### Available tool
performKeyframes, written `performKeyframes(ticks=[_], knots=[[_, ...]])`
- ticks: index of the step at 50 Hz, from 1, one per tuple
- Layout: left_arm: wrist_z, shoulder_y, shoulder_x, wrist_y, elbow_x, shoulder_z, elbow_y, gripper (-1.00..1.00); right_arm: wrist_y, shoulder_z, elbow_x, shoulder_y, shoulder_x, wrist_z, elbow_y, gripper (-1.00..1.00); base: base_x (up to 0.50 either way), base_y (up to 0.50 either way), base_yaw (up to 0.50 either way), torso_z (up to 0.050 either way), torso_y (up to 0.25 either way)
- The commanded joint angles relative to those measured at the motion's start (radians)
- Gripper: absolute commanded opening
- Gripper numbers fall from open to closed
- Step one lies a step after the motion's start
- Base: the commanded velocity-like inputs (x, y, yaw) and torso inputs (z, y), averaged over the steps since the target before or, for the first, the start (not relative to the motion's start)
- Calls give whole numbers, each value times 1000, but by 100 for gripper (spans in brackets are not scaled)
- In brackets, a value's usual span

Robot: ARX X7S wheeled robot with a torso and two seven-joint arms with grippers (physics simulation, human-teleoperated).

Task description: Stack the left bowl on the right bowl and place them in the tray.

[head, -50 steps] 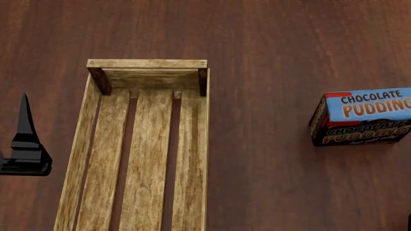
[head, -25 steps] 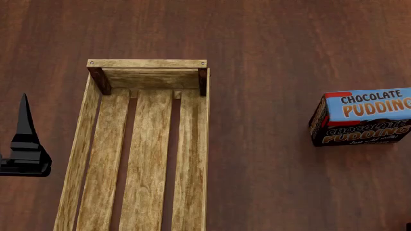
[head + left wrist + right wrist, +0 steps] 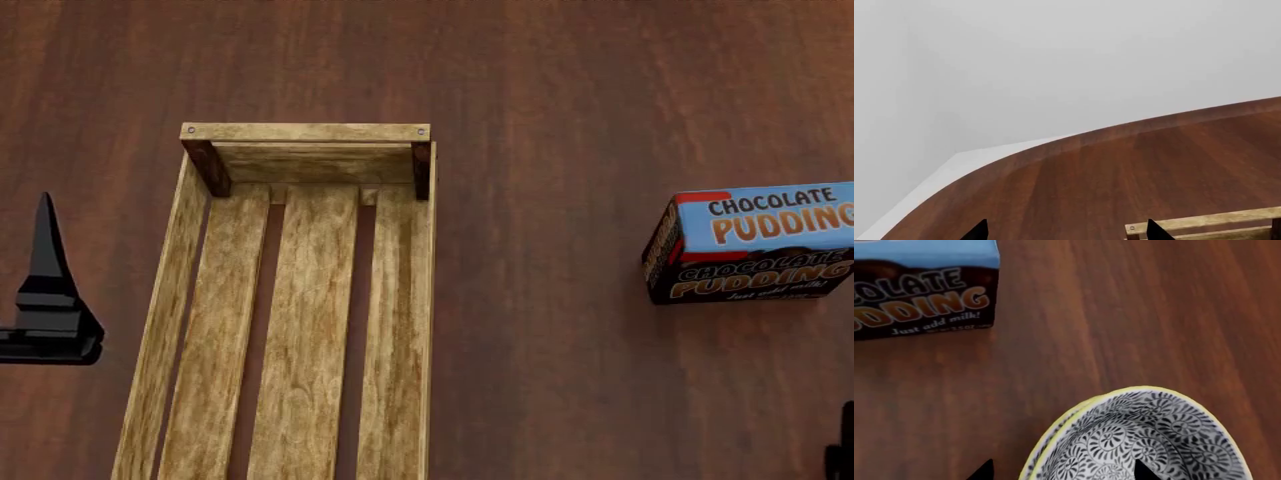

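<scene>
right tool [image 3: 1061,471] hangs over a round bowl with a yellow rim and a black-and-white swirl pattern inside [image 3: 1141,440]; its two dark tips show apart, one outside the rim and one over the inside, so it reads as released and straddling the bowl's near wall, likely lined up to pinch the rim. whether the tips touch the bowl i cannot tell. that bowl sits on the dark reddish wooden tabletop [image 3: 1121,315], near the blue-and-black chocolate pudding box [image 3: 924,285] but apart from it. from the head camera the bowl is out of frame; only a sliver of the right tool shows, on the pudding box's side of the long light-wood slatted tray with darker corner posts [image 3: 304,133].

left tool [image 3: 50,300] hovers just beside the tray, on the side away from the pudding box, tips pointing away from the robot. its wrist camera shows two dark tips apart with nothing between them [image 3: 1064,234], so it is released, and it seems parked clear of the tray so the opening stays free.

the tray holds nothing in the part visible. a second bowl shows nested with the first, its yellow rim just outside the other's, so stacking looks done.
</scene>
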Motion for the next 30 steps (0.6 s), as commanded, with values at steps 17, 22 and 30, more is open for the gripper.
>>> performKeyframes(ticks=[17, 22, 30], knots=[[-3, -1, -4, 10, -2, 2, -6, 100, -83, 14, -22, -71, -27, -24, 11, 100, 0, 0, 0, 0, 0], [-4, -1, -5, 7, -7, 1, -1, 100, -102, 15, -29, -88, -32, -34, 17, 100, 0, 0, 0, 0, 0], [-4, 0, -7, -2, -15, 0, 8, 100, -128, 18, -37, -114, -40, -46, 24, 100, 0, 0, 0, 0, 0]])
